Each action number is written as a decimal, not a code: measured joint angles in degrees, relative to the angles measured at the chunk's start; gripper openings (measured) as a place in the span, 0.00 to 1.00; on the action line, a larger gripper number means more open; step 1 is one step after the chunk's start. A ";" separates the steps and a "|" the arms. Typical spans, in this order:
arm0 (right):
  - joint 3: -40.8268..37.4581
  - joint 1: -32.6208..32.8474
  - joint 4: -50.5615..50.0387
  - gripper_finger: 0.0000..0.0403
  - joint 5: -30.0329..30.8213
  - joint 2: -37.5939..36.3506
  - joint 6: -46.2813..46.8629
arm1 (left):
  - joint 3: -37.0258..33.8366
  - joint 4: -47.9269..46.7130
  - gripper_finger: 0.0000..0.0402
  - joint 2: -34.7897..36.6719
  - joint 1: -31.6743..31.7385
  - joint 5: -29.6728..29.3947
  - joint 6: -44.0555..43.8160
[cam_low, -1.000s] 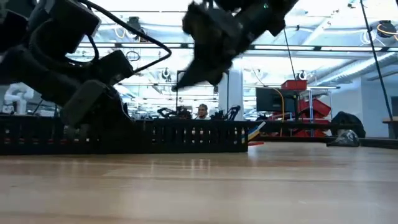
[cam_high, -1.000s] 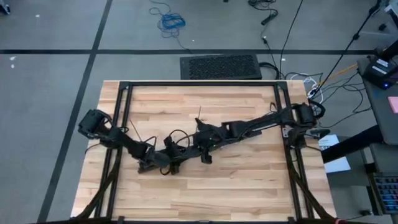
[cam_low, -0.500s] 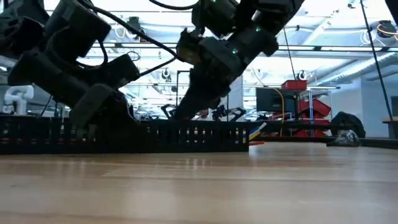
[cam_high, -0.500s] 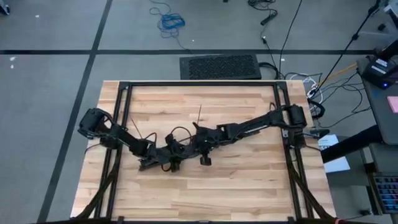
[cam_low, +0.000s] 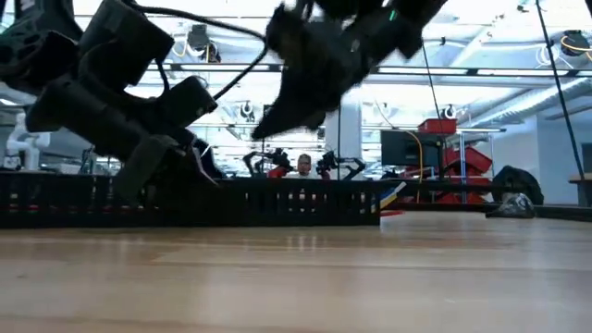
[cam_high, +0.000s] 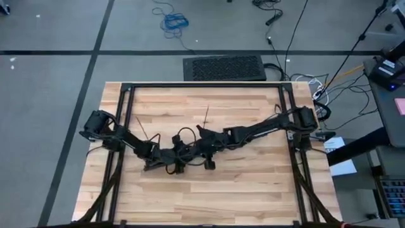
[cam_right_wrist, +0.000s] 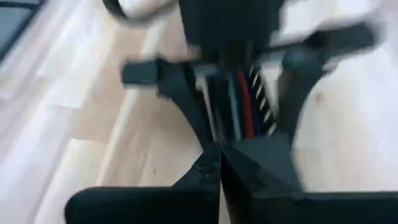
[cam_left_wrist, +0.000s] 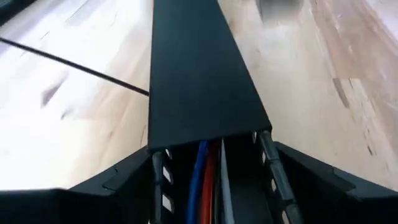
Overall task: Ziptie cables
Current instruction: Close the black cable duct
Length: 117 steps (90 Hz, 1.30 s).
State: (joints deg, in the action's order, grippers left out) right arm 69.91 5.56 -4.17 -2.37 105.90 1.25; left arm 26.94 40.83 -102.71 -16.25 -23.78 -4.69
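The table (cam_high: pixel 240 190) carries a black bar (cam_left_wrist: pixel 193 74) lying near its middle, where both arms meet. The left gripper (cam_left_wrist: pixel 211 149) clamps the bar, 1 finger on each side. The cables (cam_left_wrist: pixel 202 180) sit inside the bar's channel. The right gripper (cam_right_wrist: pixel 221 155), just beside the left one, has its fingers pressed together; whether they pinch anything is unclear. A ziptie (cam_left_wrist: pixel 74 65) slants beside the bar. Likely step: working the channel's lid over the cables. This needs a steady bar.
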 joint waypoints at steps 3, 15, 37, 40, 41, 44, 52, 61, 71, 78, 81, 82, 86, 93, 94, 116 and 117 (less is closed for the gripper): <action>0.02 -0.02 -1.78 0.00 0.84 -1.08 -0.35 | 0.39 -0.12 0.72 -0.01 0.00 0.05 0.09; -0.05 -0.40 -7.84 0.00 4.14 -3.09 -0.69 | 1.47 -2.80 0.73 1.30 -0.04 -0.18 -0.82; -0.03 -1.42 -10.72 0.00 4.17 -0.97 -0.48 | 1.57 -10.20 0.77 7.86 -0.07 -3.42 -3.33; -0.03 -1.42 -10.70 0.00 4.13 -0.81 -0.47 | 1.60 -11.77 0.77 8.68 -0.08 -3.63 -4.08; -0.03 -1.42 -10.79 0.00 4.13 -0.80 -0.48 | 1.61 -12.27 0.77 8.92 -0.10 -3.66 -4.41; -0.03 -1.42 -10.99 0.00 4.13 -0.80 -0.48 | 1.62 -13.83 0.77 9.59 -0.11 -3.71 -5.45; -0.03 -1.42 -10.56 0.00 4.06 -0.80 -0.53 | 1.63 -17.16 0.77 10.98 -0.18 -3.63 -7.38; -0.03 -1.43 -10.56 0.00 4.04 -0.88 -0.65 | 1.46 -18.02 0.77 10.93 -0.57 -2.89 -9.69; 0.00 -1.44 -10.65 0.00 4.02 -0.79 -0.55 | 1.44 -18.01 0.77 9.93 -0.87 -2.56 -11.31; -0.03 -1.44 -10.65 0.00 4.02 -0.76 -0.50 | 1.42 -18.56 0.77 9.95 -1.23 -2.80 -12.11; -0.22 -1.44 -10.13 0.00 4.02 -0.76 -0.50 | 1.42 -19.10 0.77 9.97 -1.41 -3.29 -12.69; -0.37 -1.44 -9.81 0.00 4.02 -0.76 -0.48 | 1.42 -19.25 0.77 9.98 -1.45 -3.50 -12.78; -0.98 -1.61 -9.01 0.00 3.99 -0.76 -0.48 | 1.44 -19.74 0.76 10.00 -1.57 -3.96 -12.88; -2.31 -2.20 -6.86 0.00 3.57 -0.74 -0.35 | 1.42 -20.26 0.75 10.00 -1.73 -4.23 -12.92; -2.54 -2.29 -6.36 0.00 3.57 -0.74 -0.30 | 1.42 -20.38 0.74 10.00 -1.73 -4.25 -12.93; -5.34 -4.49 2.05 0.00 0.04 0.56 0.82 | 0.75 -22.97 0.66 10.06 -1.77 -3.65 -13.50; -5.32 -4.52 2.47 0.00 -0.19 0.84 0.89 | 0.74 -22.97 0.66 9.97 -1.77 -3.61 -13.50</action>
State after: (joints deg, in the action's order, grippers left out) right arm 64.60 1.04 -1.70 -2.56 106.74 2.14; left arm 27.68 17.86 -92.74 -18.02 -27.39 -18.19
